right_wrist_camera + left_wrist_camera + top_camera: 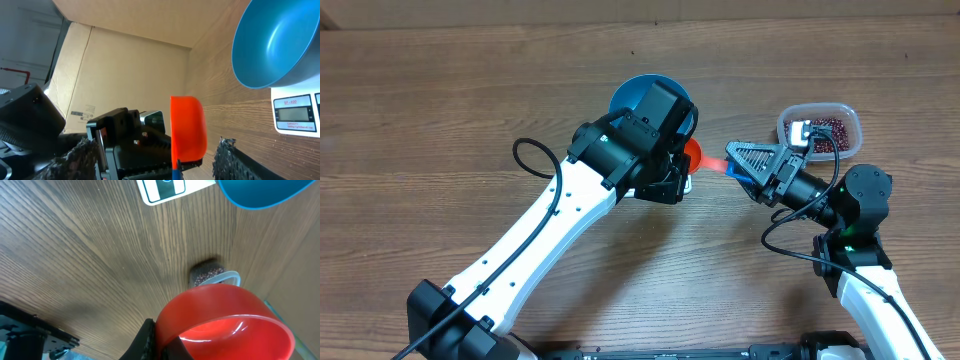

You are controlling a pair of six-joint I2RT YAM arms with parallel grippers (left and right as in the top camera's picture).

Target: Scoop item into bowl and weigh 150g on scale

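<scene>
My left gripper is shut on the rim of a red scoop, one finger pressed against the cup's outer wall. The scoop's cup looks empty. My right gripper is open, its fingers standing on either side of the scoop and its blue handle, with gaps on both sides. The blue bowl sits on the white scale; from overhead the bowl is half hidden by my left arm. The dark red beans lie in a clear tub.
The clear plastic tub stands at the back right, just behind my right wrist; it also shows in the left wrist view as the tub. A cardboard wall borders the wooden table.
</scene>
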